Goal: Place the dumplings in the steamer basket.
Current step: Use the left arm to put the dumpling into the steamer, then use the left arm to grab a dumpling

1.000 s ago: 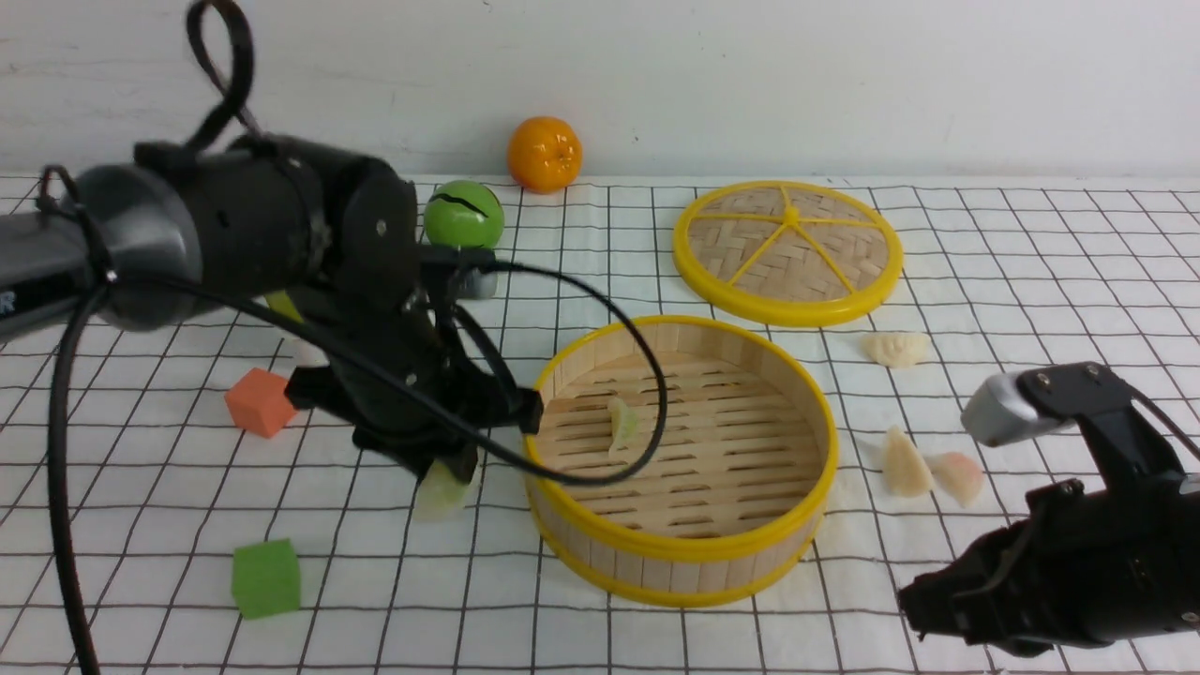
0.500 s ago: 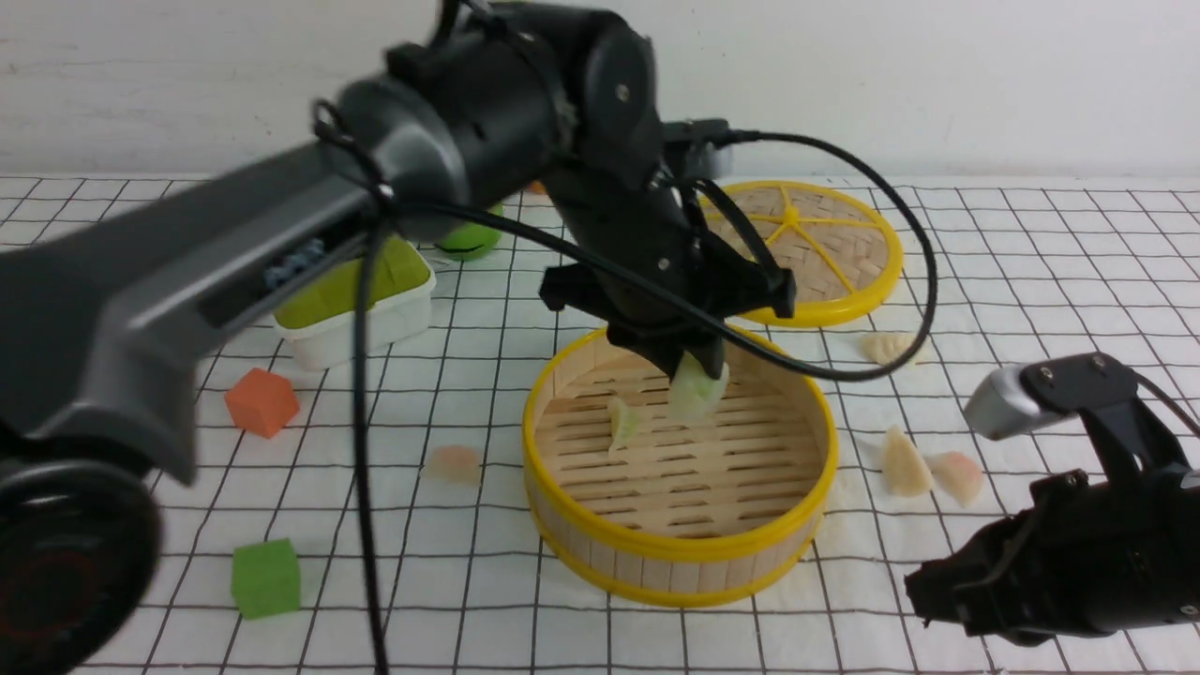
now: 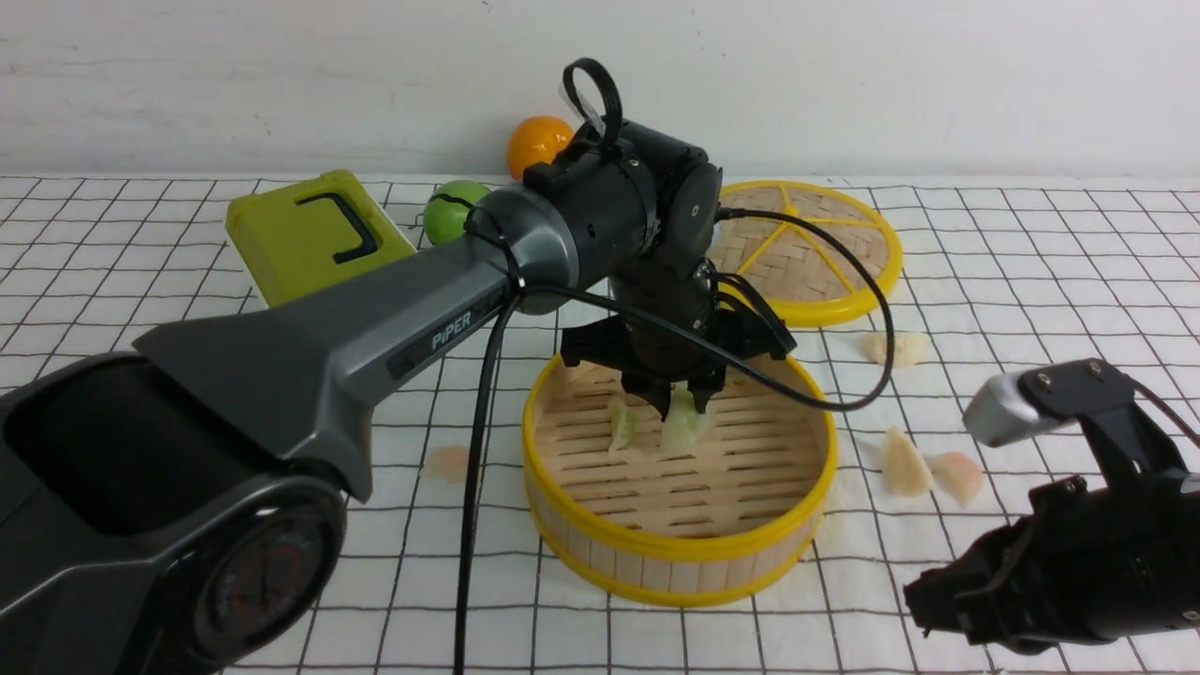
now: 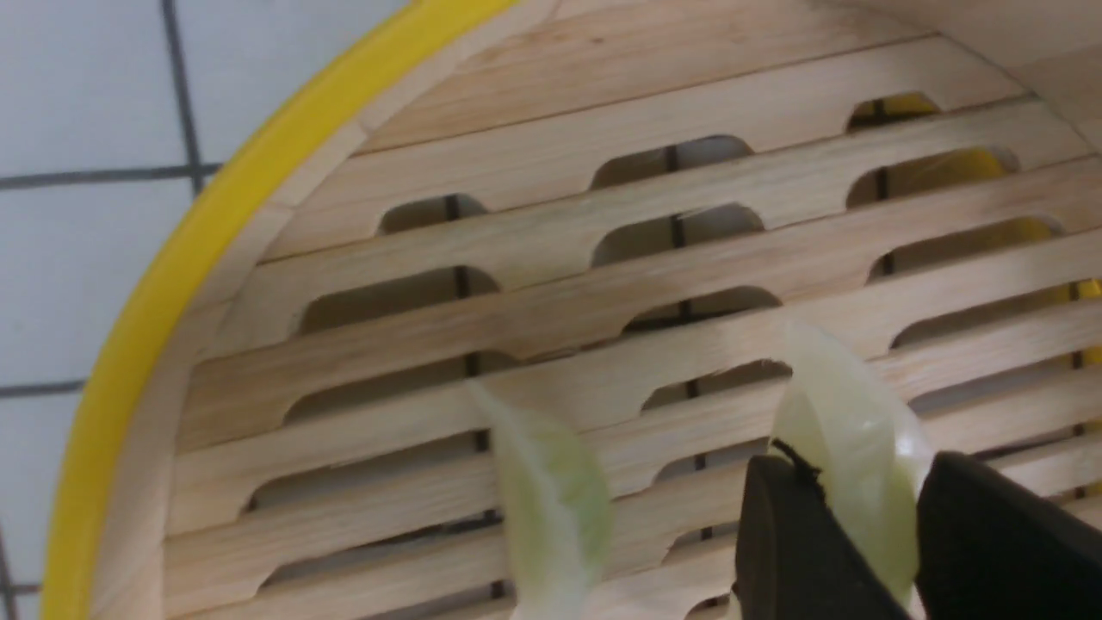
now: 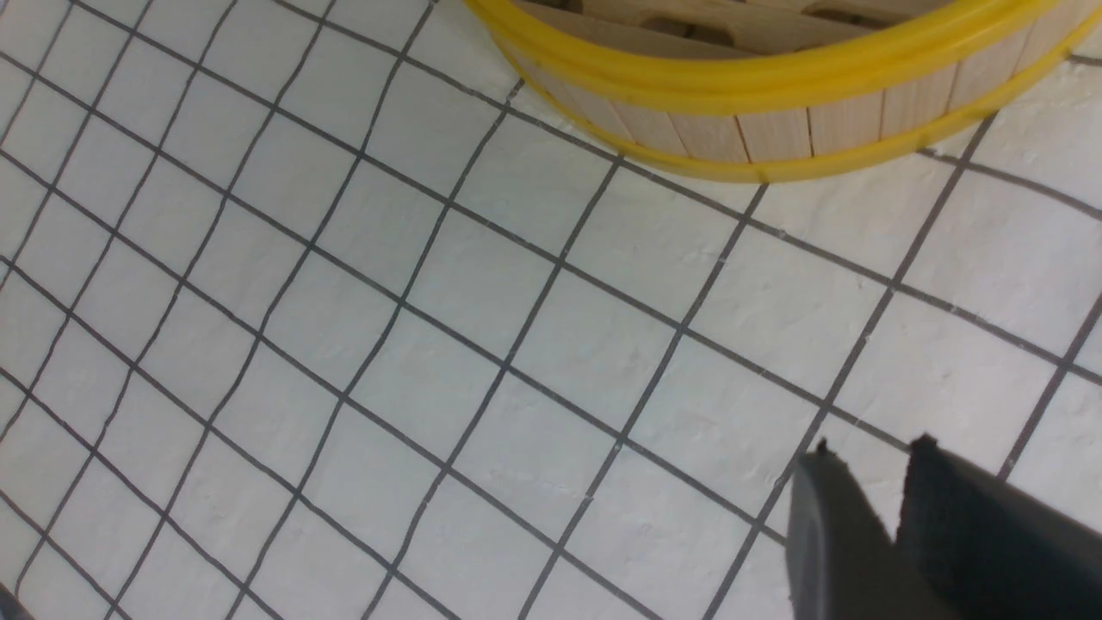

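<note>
Dumplings (image 3: 622, 424): six show in the front view, two within the basket's rim and four outside it on the cloth.
Held dumpling (image 3: 684, 427): pale green and upright, pinched between the black fingers (image 4: 792, 551) of the left gripper (image 3: 680, 398). It is low inside the steamer basket (image 3: 675, 548). Whether its tip touches the slotted floor cannot be told.
Second green dumpling (image 4: 551, 499): lies on the basket's slats just beside the held one, on the robot's left of it.
Pink dumpling (image 3: 452, 461): on the gridded cloth (image 3: 1031, 253) to the left of the basket, near its wall but apart from it.
Right-side pair: a cream dumpling (image 3: 905, 464) and a pinkish dumpling (image 3: 958, 475) lie just beside each other on the cloth to the right of the basket.
Far dumpling (image 3: 895, 349): cream, on the cloth near the woven lid (image 3: 825, 272).
Right gripper (image 5: 869, 456): its fingers are drawn close, with only a narrow slit at the tips and nothing between them. It hangs over bare cloth at the near right, with the basket's outer wall at the edge of its wrist view.
Other things: an orange (image 3: 534, 142), a green ball (image 3: 448, 211) and a lime-green box (image 3: 314, 234) sit toward the back left.
</note>
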Controlling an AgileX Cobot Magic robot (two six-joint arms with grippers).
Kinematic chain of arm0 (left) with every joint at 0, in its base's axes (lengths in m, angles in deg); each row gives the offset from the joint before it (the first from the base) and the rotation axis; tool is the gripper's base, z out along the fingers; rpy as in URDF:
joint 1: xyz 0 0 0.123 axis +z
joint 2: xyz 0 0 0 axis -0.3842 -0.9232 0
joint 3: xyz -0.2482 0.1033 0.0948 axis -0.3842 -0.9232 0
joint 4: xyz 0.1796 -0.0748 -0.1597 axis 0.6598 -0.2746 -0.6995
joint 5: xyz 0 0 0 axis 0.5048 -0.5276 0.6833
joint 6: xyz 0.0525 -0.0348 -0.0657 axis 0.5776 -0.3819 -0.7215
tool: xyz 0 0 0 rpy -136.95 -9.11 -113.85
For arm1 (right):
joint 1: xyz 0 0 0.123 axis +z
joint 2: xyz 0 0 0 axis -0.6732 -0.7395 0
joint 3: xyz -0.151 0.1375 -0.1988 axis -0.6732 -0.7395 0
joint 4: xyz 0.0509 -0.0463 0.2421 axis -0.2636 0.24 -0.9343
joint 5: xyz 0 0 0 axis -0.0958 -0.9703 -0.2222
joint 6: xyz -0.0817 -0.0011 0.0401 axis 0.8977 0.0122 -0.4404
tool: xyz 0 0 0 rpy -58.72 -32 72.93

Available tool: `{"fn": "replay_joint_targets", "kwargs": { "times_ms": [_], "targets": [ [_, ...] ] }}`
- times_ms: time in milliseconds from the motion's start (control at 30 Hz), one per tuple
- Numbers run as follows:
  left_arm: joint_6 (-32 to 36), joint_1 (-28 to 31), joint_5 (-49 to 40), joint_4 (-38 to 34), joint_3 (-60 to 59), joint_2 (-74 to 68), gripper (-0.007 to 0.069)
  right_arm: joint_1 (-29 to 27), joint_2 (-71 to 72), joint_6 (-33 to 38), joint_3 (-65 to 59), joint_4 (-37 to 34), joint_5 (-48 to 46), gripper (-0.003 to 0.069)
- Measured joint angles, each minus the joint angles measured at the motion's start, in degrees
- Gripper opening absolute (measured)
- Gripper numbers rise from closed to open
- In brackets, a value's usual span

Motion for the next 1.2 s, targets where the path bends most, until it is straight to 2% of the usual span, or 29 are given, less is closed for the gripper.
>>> {"fn": "replay_joint_targets", "kwargs": {
  "times_ms": [200,367,633,733,800,933,1033,1200],
  "targets": [
    [-5.1,0.0,-1.8,1.3,0.0,0.0,0.0183,0.0,0.0,0.0,0.0,-0.1,0.0,0.0139],
    [-6.2,0.0,-2.5,2.2,0.0,0.0,0.0186,0.0,0.0,0.0,0.0,-0.9,-0.7,0.0146],
    [-6.4,0.0,-2.0,1.9,0.0,0.0,0.0314,0.0,0.0,0.0,0.0,-1.9,-2.9,0.0149],
    [-6.3,0.0,-1.7,1.2,0.2,0.1,0.0328,0.0,0.0,0.0,0.0,-2.0,-3.7,0.0153],
    [-4.5,0.0,-1.7,0.5,0.7,0.6,0.0326,0.0,0.0,0.0,0.0,-2.0,-4.0,0.0155],
    [4.3,0.1,-5.4,1.0,1.6,6.6,0.0280,0.0,0.0,0.2,0.0,-1.8,-4.2,0.0156],
    [8.9,0.2,-9.7,4.9,1.9,12.4,0.0236,0.0,0.0,1.8,0.0,-1.7,-4.3,0.0160],
    [10.9,2.1,-10.7,11.4,-0.8,20.0,0.0213,0.0,0.0,2.6,0.0,-1.7,-4.3,0.0167]
  ]
}}
